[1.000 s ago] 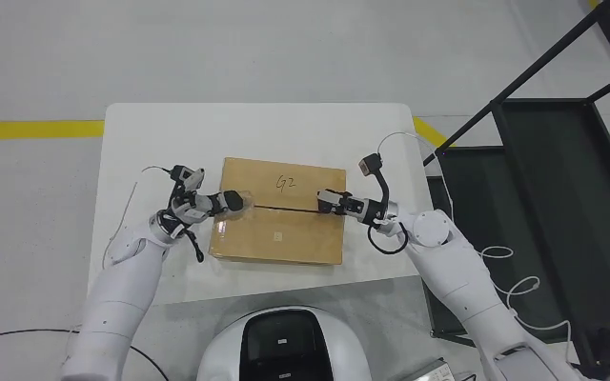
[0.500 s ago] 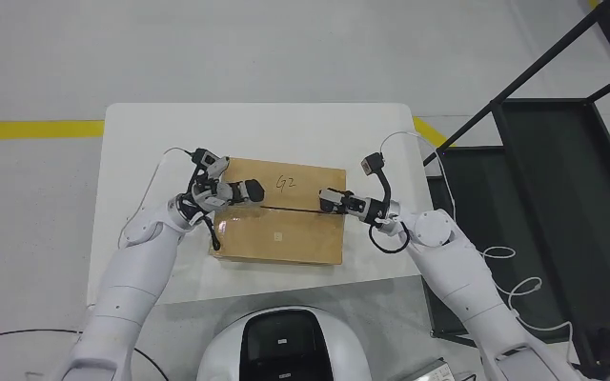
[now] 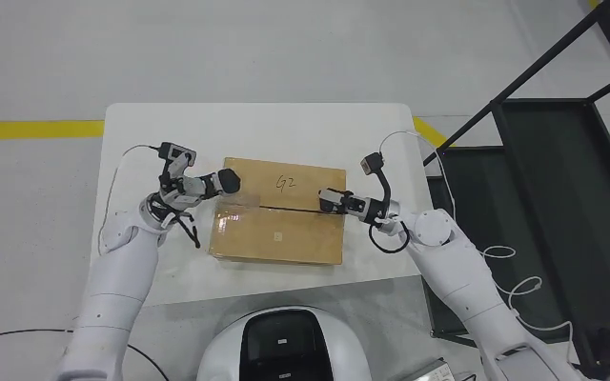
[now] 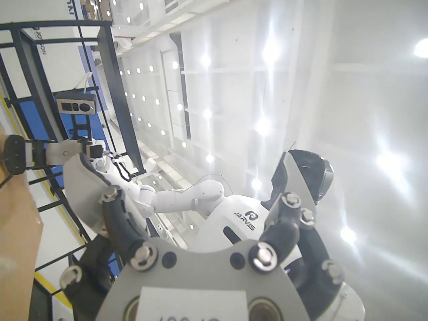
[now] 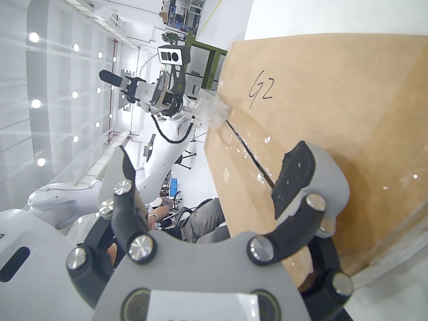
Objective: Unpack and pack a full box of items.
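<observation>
table (image 3: 381,133), box (image 3: 286,233) at right end effector (image 3: 324,200)

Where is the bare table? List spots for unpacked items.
Widest bare patch: the table strip between its far edge and the box. The far corners are free too. Crowded: both box ends, where the left claw and right claw sit; the near strip is narrow.

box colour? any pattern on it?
Box: plain brown cardboard, dark handwritten mark on top. Shows best in the right wrist view.
</observation>
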Motion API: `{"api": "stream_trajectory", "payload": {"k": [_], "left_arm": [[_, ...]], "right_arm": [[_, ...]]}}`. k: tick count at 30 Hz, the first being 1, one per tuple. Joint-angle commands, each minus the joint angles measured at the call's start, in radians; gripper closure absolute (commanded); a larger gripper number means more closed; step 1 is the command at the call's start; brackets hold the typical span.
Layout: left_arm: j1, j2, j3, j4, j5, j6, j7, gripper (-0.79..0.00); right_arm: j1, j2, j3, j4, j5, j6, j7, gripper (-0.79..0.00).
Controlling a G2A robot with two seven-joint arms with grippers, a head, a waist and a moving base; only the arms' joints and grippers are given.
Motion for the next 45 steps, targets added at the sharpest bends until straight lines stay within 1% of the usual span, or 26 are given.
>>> {"api": "stream_trajectory", "payload": {"k": [1, 5, 8, 10, 13, 16, 24, 32, 36, 38, 40, 45], "left_arm": [[0.028, 0.011, -0.041, 0.010, 0.011, -0.004, 0.002, -0.785], [0.065, 0.024, -0.085, 0.037, 0.030, 0.002, -0.004, -0.785], [0.076, 0.026, -0.082, 0.044, 0.066, -0.017, -0.006, -0.785], [0.069, 0.026, -0.073, 0.049, 0.107, -0.051, 0.007, -0.785], [0.053, 0.023, -0.050, 0.060, 0.158, -0.091, 0.033, -0.785], [0.039, 0.020, -0.026, 0.068, 0.192, -0.101, 0.043, -0.785], [0.005, 0.007, 0.047, 0.034, 0.215, -0.081, 0.031, -0.785], [-0.049, -0.022, 0.167, 0.010, 0.225, -0.069, 0.047, -0.785], [-0.068, -0.035, 0.197, 0.007, 0.176, -0.078, 0.038, -0.785], [-0.068, -0.036, 0.196, 0.004, 0.150, -0.081, 0.020, -0.785], [-0.064, -0.033, 0.179, 0.004, 0.127, -0.086, -0.003, -0.785], [-0.034, -0.008, 0.084, 0.004, 0.121, -0.089, -0.020, -0.785]], "right_arm": [[0.001, 0.000, -0.001, 0.000, -0.003, 0.000, 0.001, -0.785], [0.004, -0.001, -0.008, -0.001, -0.007, 0.004, -0.002, -0.785], [0.007, -0.003, -0.013, -0.001, -0.009, 0.004, -0.004, -0.785], [0.008, -0.003, -0.014, 0.000, -0.009, 0.005, -0.007, -0.785], [0.007, -0.002, -0.011, 0.000, -0.012, 0.005, -0.009, -0.785], [-0.001, 0.001, -0.001, -0.003, -0.013, 0.005, -0.007, -0.785], [-0.022, 0.008, 0.023, -0.013, -0.010, 0.006, -0.001, -0.785], [-0.038, 0.013, 0.041, -0.023, -0.008, 0.006, -0.003, -0.785], [-0.043, 0.014, 0.045, -0.028, -0.007, 0.009, -0.004, -0.785], [-0.044, 0.014, 0.045, -0.028, -0.008, 0.010, -0.004, -0.785], [-0.043, 0.014, 0.043, -0.028, -0.007, 0.011, -0.001, -0.785], [-0.035, 0.012, 0.032, -0.024, -0.004, 0.011, 0.000, -0.785]]}}
